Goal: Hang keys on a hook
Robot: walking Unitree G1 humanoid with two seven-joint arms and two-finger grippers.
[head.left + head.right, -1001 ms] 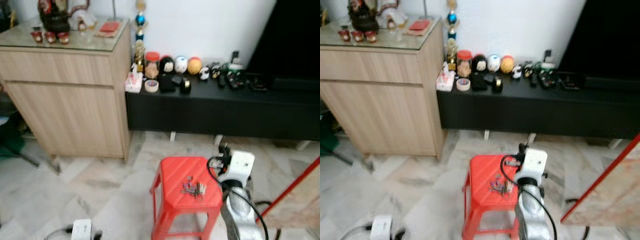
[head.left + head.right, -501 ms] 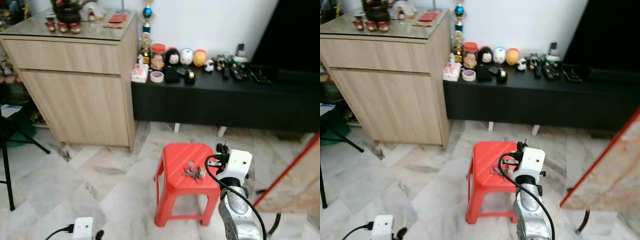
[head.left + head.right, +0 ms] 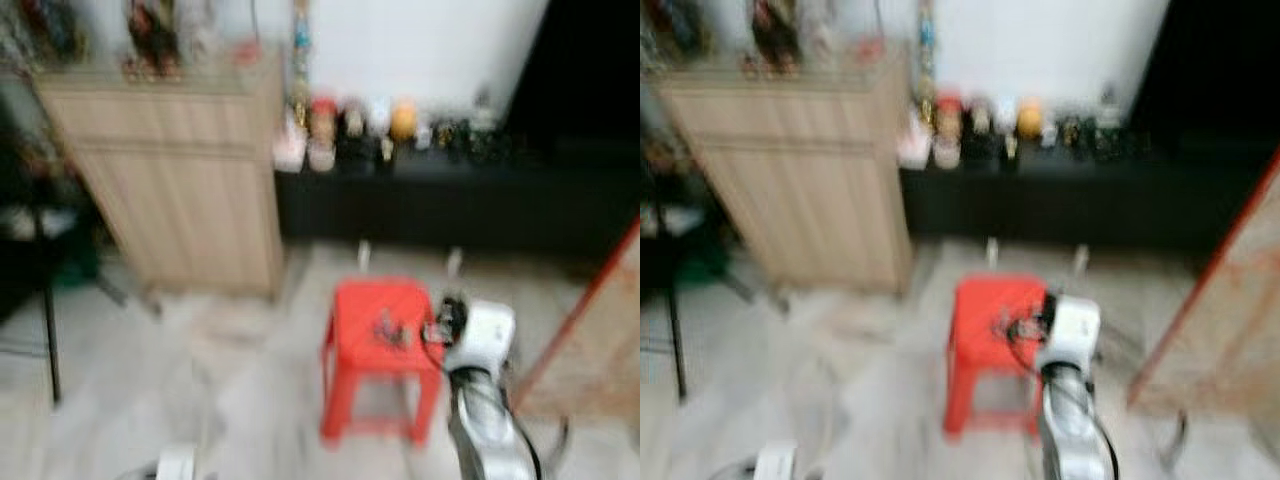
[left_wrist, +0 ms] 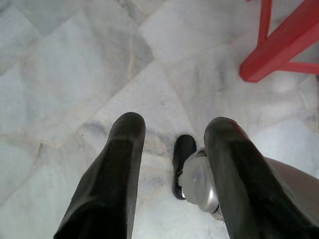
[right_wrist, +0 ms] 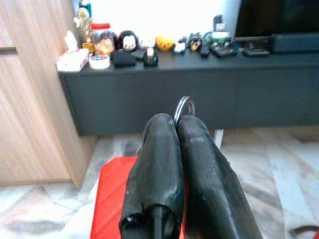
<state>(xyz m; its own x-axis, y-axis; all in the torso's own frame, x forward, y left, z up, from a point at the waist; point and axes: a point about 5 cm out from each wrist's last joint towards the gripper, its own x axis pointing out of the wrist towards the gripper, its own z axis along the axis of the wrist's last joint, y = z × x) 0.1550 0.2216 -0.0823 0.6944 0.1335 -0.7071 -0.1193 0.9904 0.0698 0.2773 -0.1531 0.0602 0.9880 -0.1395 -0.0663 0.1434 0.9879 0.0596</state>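
Marble floor of a living room, head views badly blurred. Key ring: thin metal loop peeking out at the very tips of the right gripper, black fingers pressed flat together, apparently pinching it. Dark cluster of keys seen over the top of the red stool, just beside the right wrist; cannot tell through the blur whether lying on the seat or dangling from the pinched loop. Beyond the stool, black console loaded with trinkets, wooden cabinet beside it, slanted red-edged panel off to the right. Left gripper hanging low over the floor, fingers apart, holding nothing, near a stool leg. Hook yet to be located, so probably a carry-and-search step. Main risk: loop slipping out of so shallow a hold, caused by any jolt while walking or turning. Second: bunch swinging and snagging on the stool edge or knocking trinkets off the console if brought in too close. Third: misjudging the hook with vision this blurred; best to stop and settle before reaching. Lesser: left fingers clipping the stool leg on a turn.
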